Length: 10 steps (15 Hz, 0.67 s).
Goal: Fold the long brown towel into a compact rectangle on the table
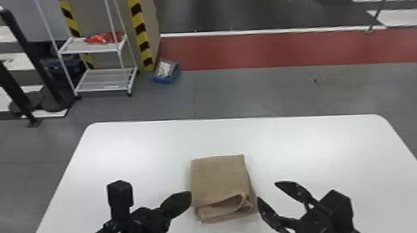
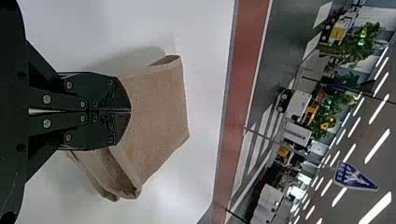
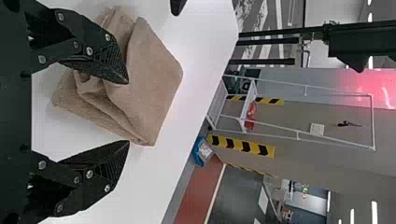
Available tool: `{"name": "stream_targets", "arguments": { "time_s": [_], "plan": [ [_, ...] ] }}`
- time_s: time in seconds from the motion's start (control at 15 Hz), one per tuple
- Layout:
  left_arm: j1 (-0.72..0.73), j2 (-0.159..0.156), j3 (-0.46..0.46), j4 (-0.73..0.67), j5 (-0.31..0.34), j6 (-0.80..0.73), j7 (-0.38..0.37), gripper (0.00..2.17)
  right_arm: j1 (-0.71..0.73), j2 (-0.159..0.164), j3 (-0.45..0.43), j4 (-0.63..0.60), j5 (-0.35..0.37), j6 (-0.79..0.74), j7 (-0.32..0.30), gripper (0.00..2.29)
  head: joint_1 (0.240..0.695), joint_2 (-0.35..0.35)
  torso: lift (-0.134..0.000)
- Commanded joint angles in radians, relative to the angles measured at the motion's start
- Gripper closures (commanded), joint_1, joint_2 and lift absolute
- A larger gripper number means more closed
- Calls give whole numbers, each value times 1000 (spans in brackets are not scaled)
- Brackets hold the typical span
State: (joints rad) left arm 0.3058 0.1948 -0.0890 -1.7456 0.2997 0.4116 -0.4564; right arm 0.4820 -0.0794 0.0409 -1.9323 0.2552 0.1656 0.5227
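With left gripper (image 2: pixel 130 111) pressed together and right gripper (image 1: pixel 267 191) spread, flanking towel (image 1: pixel 219 179) toward near edge of table (image 1: pixel 145 144), probably to tidy loose folds

Matte-black robot arms with bright screw heads

The left gripper (image 1: pixel 187 196) and right gripper (image 1: pixel 267 191) have leaf-shaped black fingers (image 3: pixel 112 163) with finely ribbed inner faces (rather like a file), and silvery screws (image 2: pixel 46 99) dot their flat links (image 2: pixel 64 100). Beside the left gripper is a blocky black housing (image 1: pixel 120 194) with bevelled corners; dark round recesses (image 2: pixel 21 74) mark the black plate (image 2: pixel 13 112) at the left gripper's base. The right gripper has a faceted black casing (image 1: pixel 338 208).
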Motion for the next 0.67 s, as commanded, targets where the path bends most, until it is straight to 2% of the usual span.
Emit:
{"name": "stream_targets", "arguments": {
  "time_s": [0.0,0.07,0.27,0.6],
  "plan": [
    [-40,-8,-34,24,-33,51,-13,1983,1,0,33,110,58,-93,-40,518,695,-5,0],
    [-59,-8,-57,37,-42,60,-14,1983,-5,0,48,153,82,-126,-72,518,695,-13,0],
    [-79,-11,-94,54,-56,82,-13,1983,-19,0,68,233,93,-197,-150,522,695,-36,0],
    [-82,-15,-103,57,-54,45,-11,1986,-74,-2,67,414,95,-347,-267,522,695,-63,0]
  ]
}}
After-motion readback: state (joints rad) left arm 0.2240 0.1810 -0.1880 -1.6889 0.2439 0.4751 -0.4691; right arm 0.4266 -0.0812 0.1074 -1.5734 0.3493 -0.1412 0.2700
